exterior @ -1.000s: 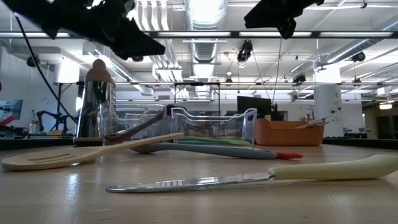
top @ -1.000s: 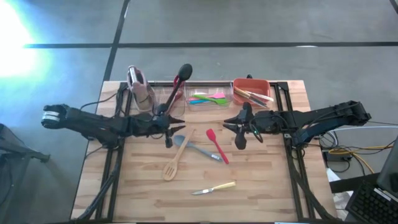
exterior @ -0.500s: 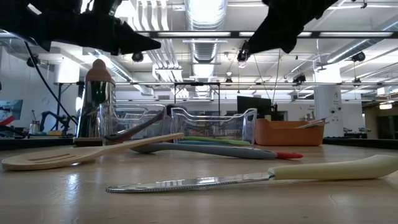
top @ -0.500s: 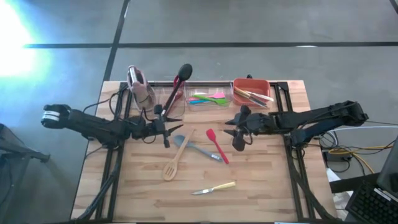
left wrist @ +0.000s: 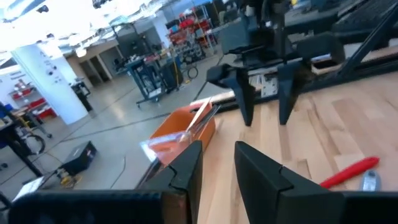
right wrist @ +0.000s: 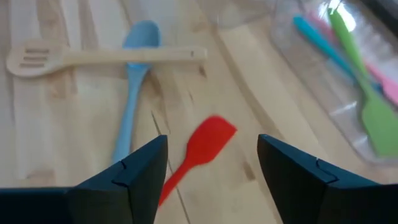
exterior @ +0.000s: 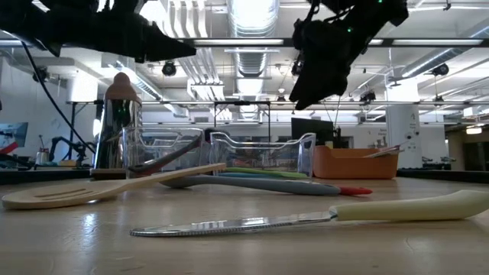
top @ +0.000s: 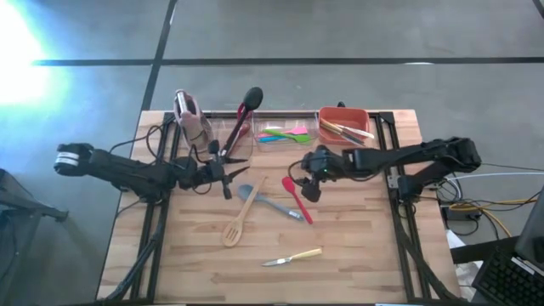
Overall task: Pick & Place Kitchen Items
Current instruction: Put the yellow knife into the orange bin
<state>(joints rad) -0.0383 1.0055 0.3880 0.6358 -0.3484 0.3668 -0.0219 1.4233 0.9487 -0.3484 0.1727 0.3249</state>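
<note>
On the table lie a red spatula (top: pixel 296 198), a blue spoon (top: pixel 265 201), a wooden slotted spatula (top: pixel 240 218) resting across the spoon, and a pale-handled knife (top: pixel 293 256). My right gripper (top: pixel 308 176) hangs open above the red spatula's blade (right wrist: pixel 206 140), which shows between its two fingers, apart from them. My left gripper (top: pixel 225 176) hovers nearly closed near the table's left middle, above the tabletop, with nothing between its fingers (left wrist: pixel 186 168). A black ladle (top: pixel 242 115) leans in a clear bin.
Along the far edge stand a pink-topped rack (top: pixel 190 119), a clear bin (top: pixel 285 134) with pink, green and blue spatulas, and a red-orange bin (top: pixel 344 125) holding pale-handled utensils. Bare wood lies toward the near edge around the knife.
My right gripper has moved toward the table's left edge and down, coming over the red spatula's blade, and its fingers have opened wide. My left gripper has drawn back a little toward the table's left edge. The utensils on the table have stayed where they were.
</note>
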